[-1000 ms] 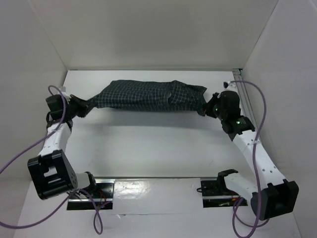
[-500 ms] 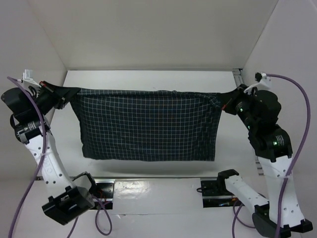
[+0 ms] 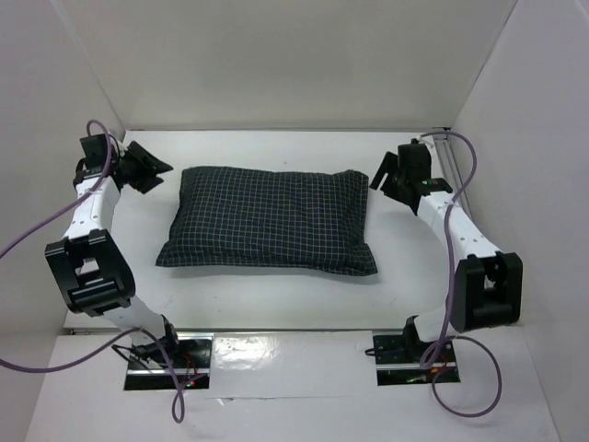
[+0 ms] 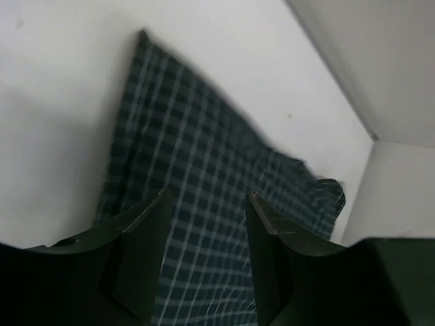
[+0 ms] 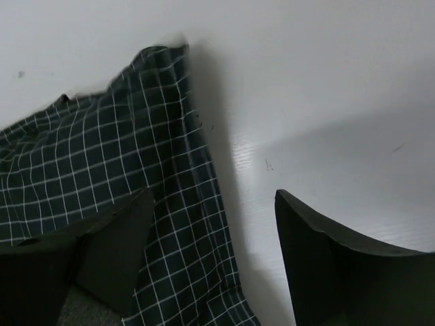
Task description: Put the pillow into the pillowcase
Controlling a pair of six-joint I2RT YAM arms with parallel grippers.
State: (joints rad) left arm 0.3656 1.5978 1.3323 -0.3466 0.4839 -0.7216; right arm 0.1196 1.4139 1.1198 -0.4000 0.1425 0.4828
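At the far-left corner of the worktop (image 3: pixel 276 308), the left gripper (image 3: pixel 140 169) (image 4: pixel 207 197) has its fingers spread with nothing between them, and it points at the left end of the pillowcase (image 3: pixel 276 216) (image 4: pixel 197 149) without touching it. The pillowcase lies flat across the middle of the worktop toward the far edge, plump and smooth like a filled cushion, though there is no pillow in it. Toward the far-right corner, the right gripper (image 3: pixel 385 177) (image 5: pixel 212 197) is also spread wide and empty, just beside the cloth's (image 5: pixel 102 163) far-right corner.
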